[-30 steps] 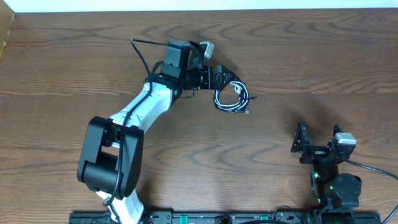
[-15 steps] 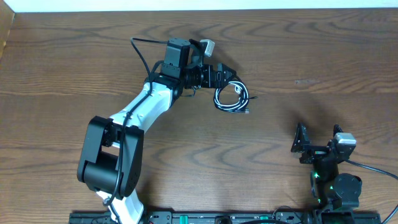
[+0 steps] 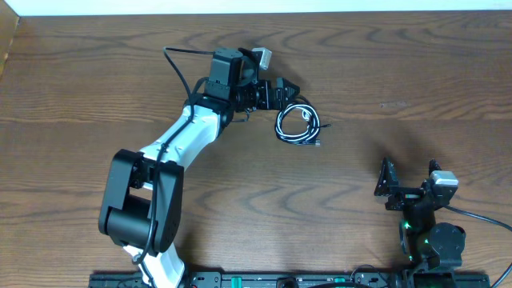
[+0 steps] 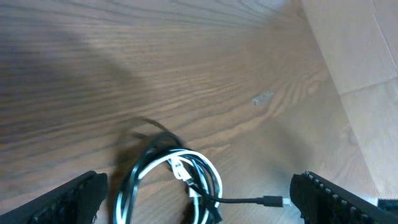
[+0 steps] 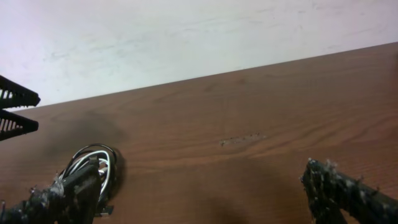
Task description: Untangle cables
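black and white cables lie coiled together on the bench. left end effector hovers just beside the cables on their far side, fingers wide apart, gripping nothing. right end effector sits well apart from the cables, fingers spread too.

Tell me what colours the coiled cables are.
The cables are one black and one white, looped together. The left wrist view shows it best.

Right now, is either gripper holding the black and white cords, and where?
Nothing is held: left gripper open near the coiled black-and-white cords, right gripper open.
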Controlling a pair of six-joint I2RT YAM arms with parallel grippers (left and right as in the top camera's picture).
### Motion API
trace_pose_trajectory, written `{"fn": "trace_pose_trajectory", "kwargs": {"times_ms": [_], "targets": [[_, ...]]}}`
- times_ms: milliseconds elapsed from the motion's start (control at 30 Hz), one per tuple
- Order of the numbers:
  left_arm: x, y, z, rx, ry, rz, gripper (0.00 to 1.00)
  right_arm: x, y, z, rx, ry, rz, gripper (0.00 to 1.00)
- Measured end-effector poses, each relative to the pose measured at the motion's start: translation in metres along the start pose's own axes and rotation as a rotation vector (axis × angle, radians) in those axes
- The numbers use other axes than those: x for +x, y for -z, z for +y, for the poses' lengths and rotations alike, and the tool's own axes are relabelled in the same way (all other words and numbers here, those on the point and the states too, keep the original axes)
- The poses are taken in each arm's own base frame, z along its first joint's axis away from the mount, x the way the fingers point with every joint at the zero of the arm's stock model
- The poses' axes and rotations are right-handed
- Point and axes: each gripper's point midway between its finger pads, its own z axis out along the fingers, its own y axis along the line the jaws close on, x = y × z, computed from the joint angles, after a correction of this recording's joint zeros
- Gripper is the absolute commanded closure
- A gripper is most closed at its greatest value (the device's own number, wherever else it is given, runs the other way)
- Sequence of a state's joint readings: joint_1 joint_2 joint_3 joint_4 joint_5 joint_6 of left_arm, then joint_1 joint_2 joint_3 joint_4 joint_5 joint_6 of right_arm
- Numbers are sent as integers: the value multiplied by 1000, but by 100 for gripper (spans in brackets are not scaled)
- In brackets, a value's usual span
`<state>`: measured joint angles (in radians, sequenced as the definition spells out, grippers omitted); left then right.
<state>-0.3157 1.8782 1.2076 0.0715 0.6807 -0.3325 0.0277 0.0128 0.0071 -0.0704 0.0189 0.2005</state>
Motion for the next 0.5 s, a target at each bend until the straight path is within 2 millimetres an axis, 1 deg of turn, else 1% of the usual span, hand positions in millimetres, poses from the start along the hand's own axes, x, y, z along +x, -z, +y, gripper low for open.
{"fn": "trace_pose_trajectory", "kwargs": {"times_ms": [67,133,167,200,367,433,500], "targets": [[-3,3,6,-21,7,-10,1,0,0,0,0,0,0,1],[-1,8,10,-56,22,-4,1,0,0,0,0,0,0,1],[-7,16,5,-74,17,-20,1,0,0,0,0,0,0,1],[-17,27,-5,-71,-4,-53,1,0,0,0,0,0,0,1],[-44,62,-43,-36,-75,-153,2,0,0,2,-11,-2,2,1],[-50,69,-51,-27,-90,-173,2,1,0,5,-27,-4,5,1],[-48,70,-51,-30,-84,-166,2,1,0,7,-39,-5,6,1]]}}
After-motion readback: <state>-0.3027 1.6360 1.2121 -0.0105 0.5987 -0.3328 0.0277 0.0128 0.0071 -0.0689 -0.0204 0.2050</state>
